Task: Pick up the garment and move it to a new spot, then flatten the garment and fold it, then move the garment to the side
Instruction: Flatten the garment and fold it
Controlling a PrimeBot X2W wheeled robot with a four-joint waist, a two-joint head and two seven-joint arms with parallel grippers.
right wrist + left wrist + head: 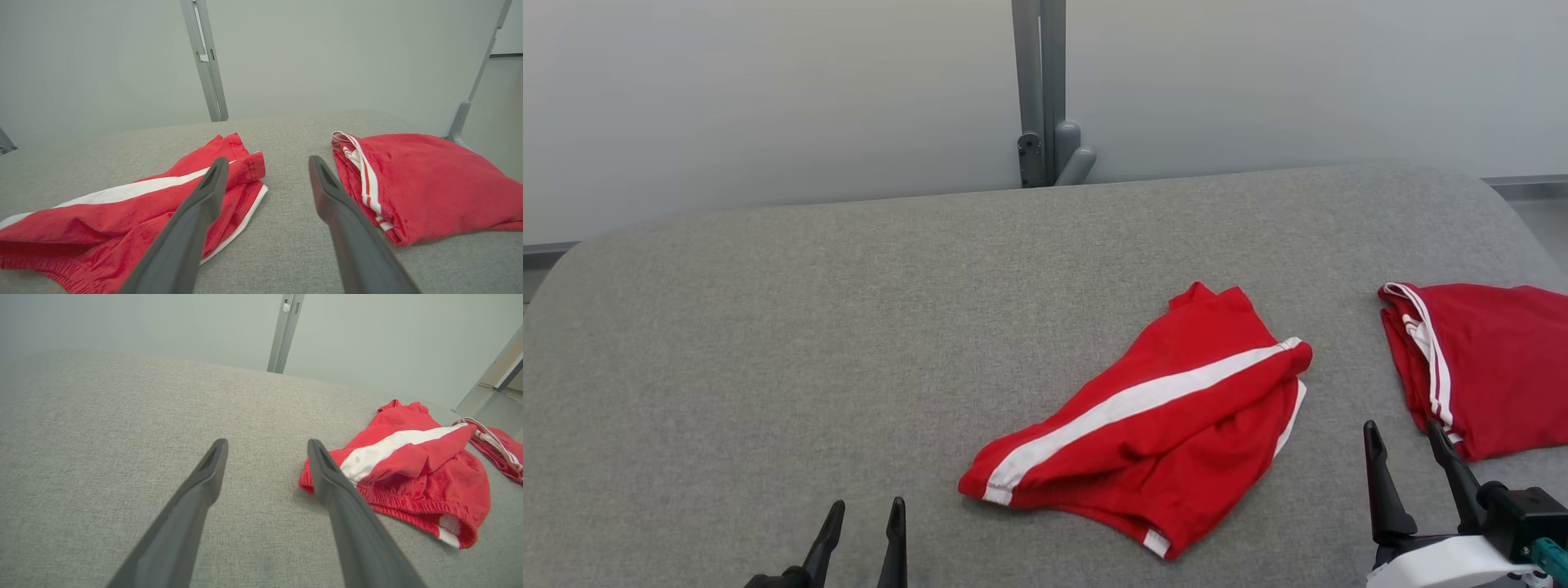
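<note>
A red garment point(1160, 425) with a broad white side stripe lies crumpled on the grey padded table point(768, 327), right of centre. My left gripper point(867, 505) stands open at the near edge, left of the garment and apart from it. In the left wrist view the garment point(408, 469) lies just right of the open left gripper point(267, 443). My right gripper point(1403, 426) is open too, hovering near the table between the garment and a folded red pile. The right wrist view has the garment point(122, 212) at the lower left of the open right gripper point(268, 160).
A folded pile of red cloth with white trim point(1494, 359) rests at the table's right edge, seen also in the right wrist view as the pile point(429, 183). A grey metal post point(1041, 90) stands behind the table against a pale wall. Bare grey surface spreads left.
</note>
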